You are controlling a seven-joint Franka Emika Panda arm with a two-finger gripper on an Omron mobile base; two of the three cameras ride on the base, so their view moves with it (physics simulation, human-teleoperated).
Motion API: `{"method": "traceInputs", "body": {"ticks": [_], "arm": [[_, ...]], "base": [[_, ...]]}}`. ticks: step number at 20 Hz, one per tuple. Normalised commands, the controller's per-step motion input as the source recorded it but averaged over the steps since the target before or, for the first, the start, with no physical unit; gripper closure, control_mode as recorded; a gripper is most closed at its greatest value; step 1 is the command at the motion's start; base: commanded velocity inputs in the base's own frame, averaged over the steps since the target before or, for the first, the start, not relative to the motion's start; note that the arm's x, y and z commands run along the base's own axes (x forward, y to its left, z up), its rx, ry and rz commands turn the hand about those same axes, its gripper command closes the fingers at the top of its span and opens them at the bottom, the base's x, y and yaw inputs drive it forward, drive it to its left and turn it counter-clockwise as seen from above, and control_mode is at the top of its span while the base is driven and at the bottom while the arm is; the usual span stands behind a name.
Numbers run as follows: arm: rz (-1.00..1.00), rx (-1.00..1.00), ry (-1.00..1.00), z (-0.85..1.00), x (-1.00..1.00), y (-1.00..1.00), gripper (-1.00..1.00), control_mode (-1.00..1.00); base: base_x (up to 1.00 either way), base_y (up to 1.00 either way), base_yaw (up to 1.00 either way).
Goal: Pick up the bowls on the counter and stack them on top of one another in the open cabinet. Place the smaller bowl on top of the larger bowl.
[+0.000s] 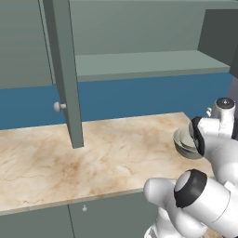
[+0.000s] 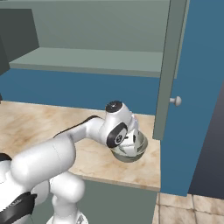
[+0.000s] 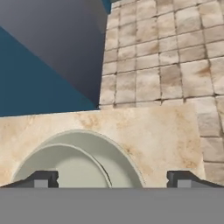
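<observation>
Two grey-green bowls with pale insides rest on the counter (image 1: pixel 93 158) near its right end. The smaller bowl (image 3: pixel 65 168) appears to sit inside the larger bowl (image 3: pixel 120 155), its rim off to one side. Side on, the pair shows as one stack (image 1: pixel 183 142), (image 2: pixel 131 154), partly hidden by my hand. My gripper (image 3: pixel 113 179) hangs just above the bowls, open, its fingertips (image 3: pixel 43 178) spread wide with nothing pinched between them. The open cabinet's shelf (image 1: pixel 139 62), (image 2: pixel 87 59) lies higher up and to the left.
The cabinet's tall narrow door (image 1: pixel 65 69), (image 2: pixel 168 65) stands open over the counter, with a round knob (image 1: pixel 58 106). A blue wall runs behind. Past the counter's end lies a tiled floor (image 3: pixel 175 65). Low cupboard fronts (image 1: pixel 93 218) sit below the counter.
</observation>
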Motion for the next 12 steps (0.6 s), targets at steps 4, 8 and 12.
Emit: {"method": "traceInputs", "body": {"ticks": [4,8,12], "arm": [[0.11,0.11,0.17,0.04,-0.22,0.08,-1.0,-1.0],[0.11,0.1,0.12,-0.01,-0.15,0.37,-1.0,-1.0],[0.08,0.06,0.05,-0.31,0.03,0.54,-1.0,-1.0]], "base": [[0.0,0.0,0.0],[0.0,0.0,0.0],[0.0,0.0,0.0]]}}
